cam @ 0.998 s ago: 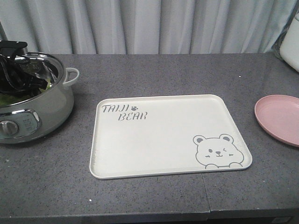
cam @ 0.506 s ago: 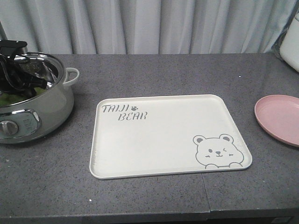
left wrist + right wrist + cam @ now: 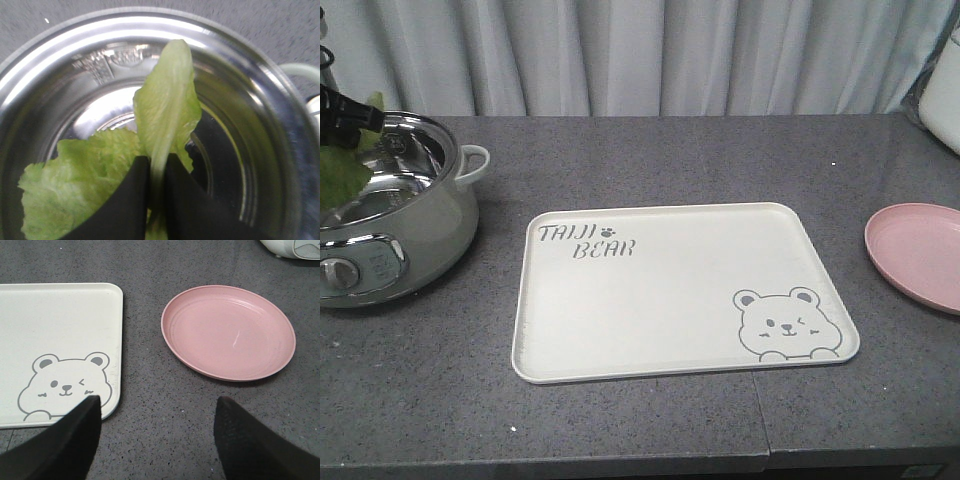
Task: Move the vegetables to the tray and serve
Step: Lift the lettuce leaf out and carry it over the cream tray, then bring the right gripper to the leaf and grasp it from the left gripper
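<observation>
Kitchen-like setup: a grey speckled counter (image 3: 670, 160) with a steel electric cooking pot (image 3: 410, 230) at 9 o'clock, a pink plate (image 3: 920, 250) at 3 o'clock, and a pleated grey curtain (image 3: 650, 55) behind at 12 o'clock.

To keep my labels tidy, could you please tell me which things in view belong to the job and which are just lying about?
Job: lettuce leaves, pinched in the left gripper; steel pot below them; cream bear tray, not yet loaded.
Lying about: pink plate; white object at far right.
</observation>
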Motion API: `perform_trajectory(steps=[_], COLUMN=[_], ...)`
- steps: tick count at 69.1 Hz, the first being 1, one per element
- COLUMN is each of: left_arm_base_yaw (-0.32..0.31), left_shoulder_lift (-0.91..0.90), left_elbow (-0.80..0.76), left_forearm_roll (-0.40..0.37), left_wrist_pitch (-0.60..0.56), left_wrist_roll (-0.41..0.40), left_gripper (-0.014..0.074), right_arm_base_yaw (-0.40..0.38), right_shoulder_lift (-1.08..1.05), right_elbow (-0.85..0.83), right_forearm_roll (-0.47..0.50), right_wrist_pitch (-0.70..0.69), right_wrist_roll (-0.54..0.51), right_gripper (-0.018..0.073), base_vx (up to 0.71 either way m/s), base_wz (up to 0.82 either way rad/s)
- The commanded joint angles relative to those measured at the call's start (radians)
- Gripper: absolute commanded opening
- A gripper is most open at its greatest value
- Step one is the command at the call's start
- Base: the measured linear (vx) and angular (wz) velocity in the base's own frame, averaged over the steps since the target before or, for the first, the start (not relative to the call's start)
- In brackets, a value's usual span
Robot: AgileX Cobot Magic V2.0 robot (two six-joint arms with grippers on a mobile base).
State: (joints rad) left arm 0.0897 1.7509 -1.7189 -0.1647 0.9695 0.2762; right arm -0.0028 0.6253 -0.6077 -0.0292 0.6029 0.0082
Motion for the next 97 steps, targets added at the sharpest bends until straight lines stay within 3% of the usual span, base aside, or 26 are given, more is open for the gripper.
perform_trajectory(steps=[1, 12, 26, 53, 73, 81, 97], left_arm_base_yaw=[-0.017, -0.053, -0.148, -0.401, -0.569, -0.606, -0.616], left_shoulder_lift=[-0.112, -0.210, -0.316, -0.372, -0.371, -0.371, -0.371], left_elbow=[-0.021, 0.007, 0.100, 0.272, 0.377, 0.408, 0.416], left_forearm_roll=[-0.017, -0.017, -0.017, -0.018, -0.020, -0.020, -0.022], left_wrist_pitch=[-0.033, -0.026, -0.061, -0.124, -0.250, -0.279, -0.283], left_wrist_roll=[-0.001, -0.001, 0.000, -0.001, -0.009, -0.009, -0.009], left_gripper=[-0.0007, -0.0007, -0.0007, -0.0007, -0.0007, -0.0007, -0.0007], right_arm_base_yaw=[0.001, 0.001, 0.001, 0.001, 0.001, 0.001, 0.001], right_shoulder_lift=[0.006, 0.006, 0.006, 0.006, 0.006, 0.006, 0.006], right_elbow=[-0.034, -0.034, -0.034, -0.034, -0.034, -0.034, -0.034], right_forearm_roll=[-0.011, -0.011, -0.011, -0.011, -0.011, -0.011, -0.011], right_wrist_pitch=[-0.063, -0.063, -0.063, -0.063, -0.063, -0.063, -0.074], right_wrist_roll=[-0.008, -0.008, -0.008, -0.008, -0.008, -0.008, -0.008], right_gripper=[0.0462, 0.0462, 0.0462, 0.0462, 0.0462, 0.0462, 0.0462], base_vx=[0.00, 0.00, 0.00, 0.00, 0.00, 0.00, 0.00], base_wz=[0.00, 0.00, 0.00, 0.00, 0.00, 0.00, 0.00])
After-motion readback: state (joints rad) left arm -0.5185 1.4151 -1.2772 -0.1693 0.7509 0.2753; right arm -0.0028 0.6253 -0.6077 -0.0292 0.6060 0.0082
